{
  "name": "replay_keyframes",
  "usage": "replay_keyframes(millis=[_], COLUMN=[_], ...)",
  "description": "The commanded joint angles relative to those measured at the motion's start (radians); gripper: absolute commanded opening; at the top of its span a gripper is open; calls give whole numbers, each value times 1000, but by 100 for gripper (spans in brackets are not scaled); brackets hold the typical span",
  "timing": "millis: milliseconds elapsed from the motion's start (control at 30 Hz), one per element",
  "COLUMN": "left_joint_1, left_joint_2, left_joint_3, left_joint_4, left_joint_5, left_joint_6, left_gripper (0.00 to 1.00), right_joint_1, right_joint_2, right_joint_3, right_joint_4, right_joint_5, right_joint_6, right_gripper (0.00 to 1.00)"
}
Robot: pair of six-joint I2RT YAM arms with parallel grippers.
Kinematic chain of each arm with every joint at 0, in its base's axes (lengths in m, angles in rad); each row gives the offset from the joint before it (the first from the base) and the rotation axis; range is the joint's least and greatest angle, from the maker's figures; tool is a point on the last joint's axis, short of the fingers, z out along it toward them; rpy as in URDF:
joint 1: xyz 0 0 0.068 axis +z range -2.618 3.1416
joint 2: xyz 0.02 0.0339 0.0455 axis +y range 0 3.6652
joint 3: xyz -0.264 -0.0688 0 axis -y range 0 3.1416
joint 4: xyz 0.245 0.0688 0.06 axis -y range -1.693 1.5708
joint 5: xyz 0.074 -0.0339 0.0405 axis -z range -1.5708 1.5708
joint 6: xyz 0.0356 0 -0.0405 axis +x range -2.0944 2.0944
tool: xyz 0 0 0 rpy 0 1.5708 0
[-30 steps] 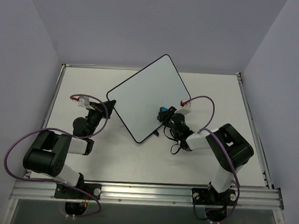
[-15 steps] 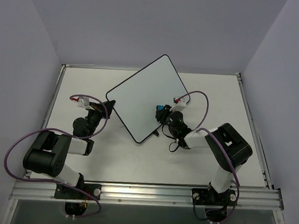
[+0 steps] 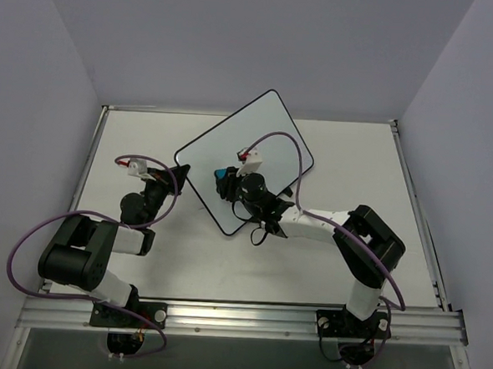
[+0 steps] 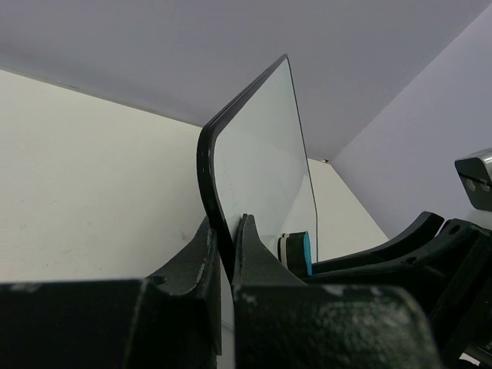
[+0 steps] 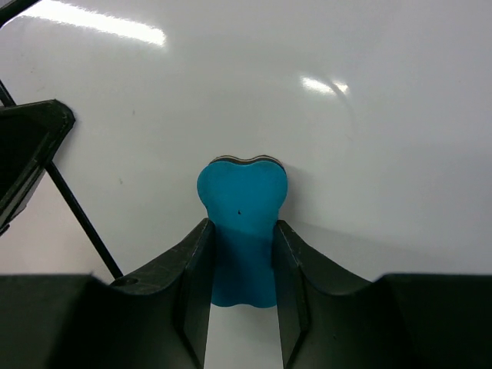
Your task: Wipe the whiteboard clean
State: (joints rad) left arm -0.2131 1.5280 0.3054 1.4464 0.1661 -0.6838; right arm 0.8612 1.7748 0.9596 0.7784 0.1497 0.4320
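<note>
From above. Pinches the left corner of the whiteboard with the left tool, shut tight on the black rim. Props the board up off the desk, most likely, with the far corner high. Runs the long side from near-left to far-right. Presses a blue eraser on the white face with the right tool, closed on it. Sits the eraser at the near-left end, near the left tool. Leaves most of the board lying off to the far right of the eraser. Stretches the right arm long and low across from the right side. Folds the left arm at the elbow, reaching out to the board. Shows no writing from up here.

From the left wrist. Clamps the thin black rim between both fingers, no gap to see. Looks along the board edge-on, with the white face turned to the right. Catches the eraser just beside, on that face, with the dark right tool behind it.

From the right wrist. Squeezes the eraser between two fingers, its felt end touching the board. Finds only clean white and light glare around it. Calls for a wipe away toward the far right, probably, along the long side.
</note>
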Motion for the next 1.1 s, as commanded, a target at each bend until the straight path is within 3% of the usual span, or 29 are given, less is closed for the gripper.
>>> replay_keyframes(millis=[0,600,767,1067], left_joint_1=[-31,-31,-32,-32], left_joint_2=[24,23,20,20], left_joint_3=[-20,-20,-20,-17], left_joint_4=[-60,-58,-60,-66], left_joint_5=[176,177,177,177], left_joint_6=[248,251,253,251], left_gripper=[2,2,2,2], right_joint_1=[71,79,49,-159], right_joint_2=[74,172,140,-3], right_joint_3=[76,356,350,208], right_joint_4=[-140,-383,-401,-401], right_joint_5=[-93,5,30,-41], right_joint_6=[-13,-49,-39,-45], right_gripper=[0,0,0,0])
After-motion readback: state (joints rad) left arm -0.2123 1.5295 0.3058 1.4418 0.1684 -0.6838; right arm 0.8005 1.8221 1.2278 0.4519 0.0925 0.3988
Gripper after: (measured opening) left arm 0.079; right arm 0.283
